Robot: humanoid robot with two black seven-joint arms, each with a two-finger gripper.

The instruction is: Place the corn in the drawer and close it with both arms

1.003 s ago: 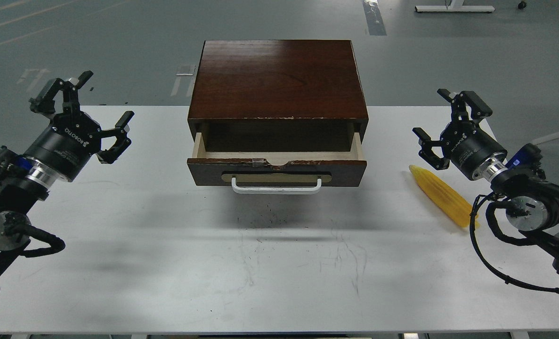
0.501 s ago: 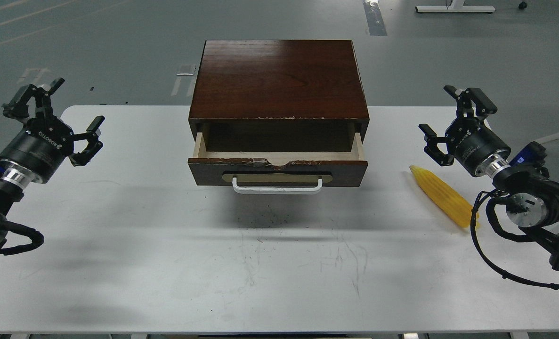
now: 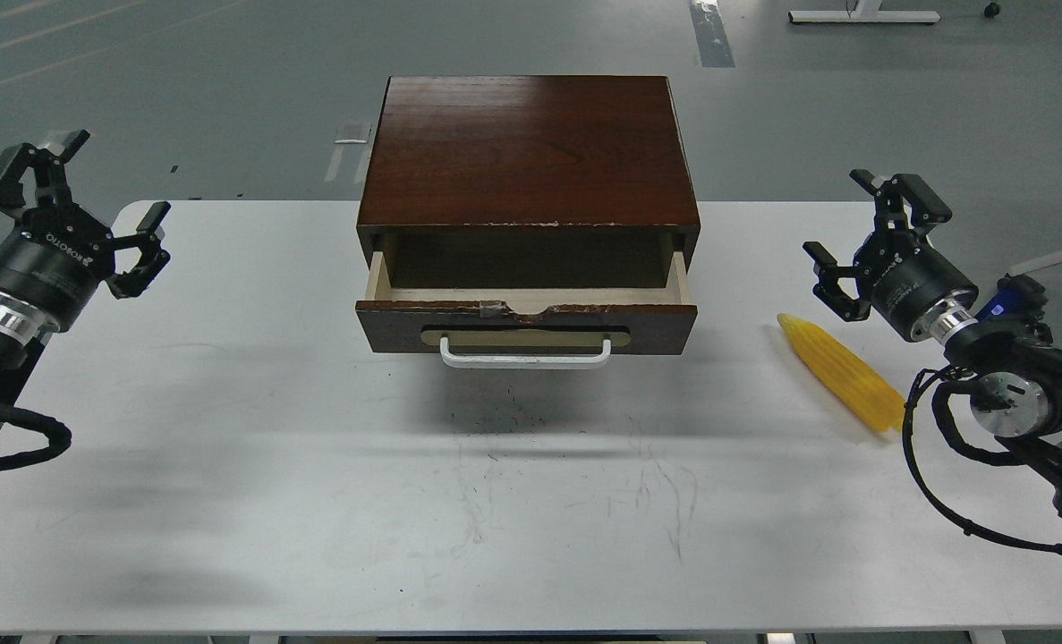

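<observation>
Left tool (image 3: 74,210) pulled back to far-left bench (image 3: 316,501) edge since earlier frame, fingers spread, empty. Drawer (image 3: 527,327) centre, open, nothing visible inside. Corn (image 3: 842,373) right on bench, just near of right tool (image 3: 866,241), spread, empty. Risk: tapered cob rolls or slips from pinch; cob end catches drawer front.

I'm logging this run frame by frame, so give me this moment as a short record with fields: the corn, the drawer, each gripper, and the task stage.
corn: lying on the white table, right of the cabinet, not held
drawer: pulled open, nothing visible inside
drawer handle: white bar, untouched
left gripper: open, holding nothing, at the table's far left edge
right gripper: open, holding nothing, above the table just beyond the corn
task stage: corn not yet grasped; drawer not yet closed
</observation>
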